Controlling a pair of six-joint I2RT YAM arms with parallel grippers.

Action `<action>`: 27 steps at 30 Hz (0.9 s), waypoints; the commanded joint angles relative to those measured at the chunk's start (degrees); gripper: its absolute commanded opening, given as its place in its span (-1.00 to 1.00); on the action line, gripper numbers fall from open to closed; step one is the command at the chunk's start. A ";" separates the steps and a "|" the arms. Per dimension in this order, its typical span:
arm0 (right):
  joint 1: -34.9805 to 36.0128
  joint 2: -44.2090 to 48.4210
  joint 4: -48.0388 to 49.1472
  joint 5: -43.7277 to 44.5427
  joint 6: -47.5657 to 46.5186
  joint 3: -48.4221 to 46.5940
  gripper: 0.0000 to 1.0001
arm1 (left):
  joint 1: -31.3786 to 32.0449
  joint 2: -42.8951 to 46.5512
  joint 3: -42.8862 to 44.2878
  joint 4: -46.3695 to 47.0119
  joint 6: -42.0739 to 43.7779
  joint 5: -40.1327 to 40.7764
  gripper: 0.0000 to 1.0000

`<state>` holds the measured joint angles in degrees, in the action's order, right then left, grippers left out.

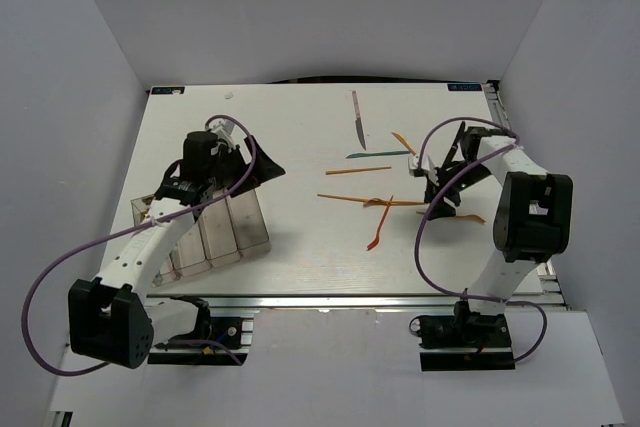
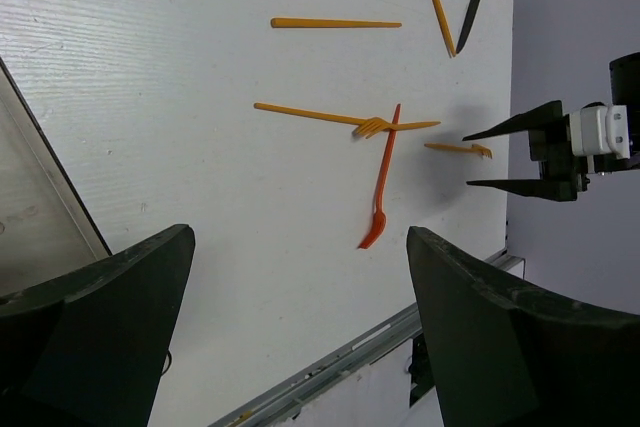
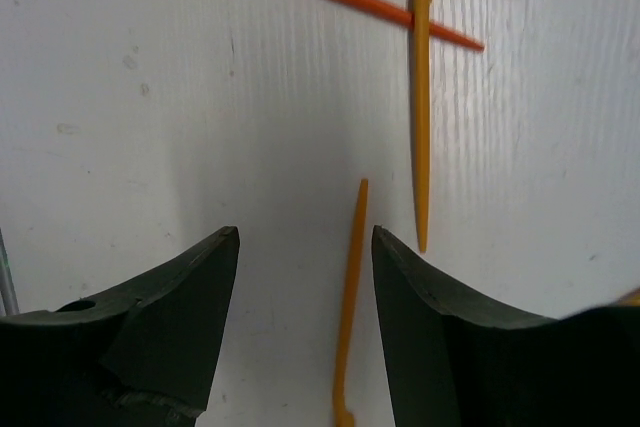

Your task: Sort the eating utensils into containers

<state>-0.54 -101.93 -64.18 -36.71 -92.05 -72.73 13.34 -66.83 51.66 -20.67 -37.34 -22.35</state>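
Observation:
Several utensils lie on the table right of centre: a dark-bladed knife (image 1: 357, 119), a teal piece (image 1: 378, 155), thin orange sticks (image 1: 358, 170), an orange fork (image 1: 345, 198) and a red-orange spoon (image 1: 379, 225). The clear bins (image 1: 205, 235) stand at the left. My left gripper (image 1: 254, 162) is open and empty, above the bins' far end; the left wrist view (image 2: 300, 347) shows bare table between its fingers. My right gripper (image 1: 440, 207) is open and low over the table. A small orange fork (image 3: 350, 297) lies between its fingers, close to the right finger (image 3: 430, 307), not gripped.
The table's right edge and side wall are close beside the right arm. In the left wrist view the bin's rim (image 2: 40, 177) is at the left and the right gripper (image 2: 525, 152) at the far right. The metal rail (image 1: 330, 299) runs along the near edge.

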 commanded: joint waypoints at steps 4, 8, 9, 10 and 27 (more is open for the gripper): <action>-5.70 5.25 5.99 6.90 7.58 3.64 0.21 | 0.81 -0.41 -1.38 6.06 -0.80 -2.08 0.96; -6.32 6.48 11.86 12.87 10.39 7.51 0.20 | 0.90 -2.07 -1.30 7.39 -0.89 -3.40 0.96; -6.32 6.22 13.02 13.59 11.01 8.56 0.20 | 1.07 -2.51 -0.69 7.48 -0.63 -3.66 0.96; -6.32 5.96 14.16 14.46 11.89 8.92 0.19 | 1.07 -2.87 -0.42 7.48 -0.45 -3.93 0.96; -4.83 2.70 29.02 19.39 15.85 16.91 -0.15 | 1.25 -1.29 1.08 7.22 -3.44 -2.96 0.96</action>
<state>-6.11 -97.97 -39.44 -18.85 -76.20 -58.19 14.11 -71.16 50.83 -14.46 -39.48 -25.21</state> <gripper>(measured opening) 0.442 0.982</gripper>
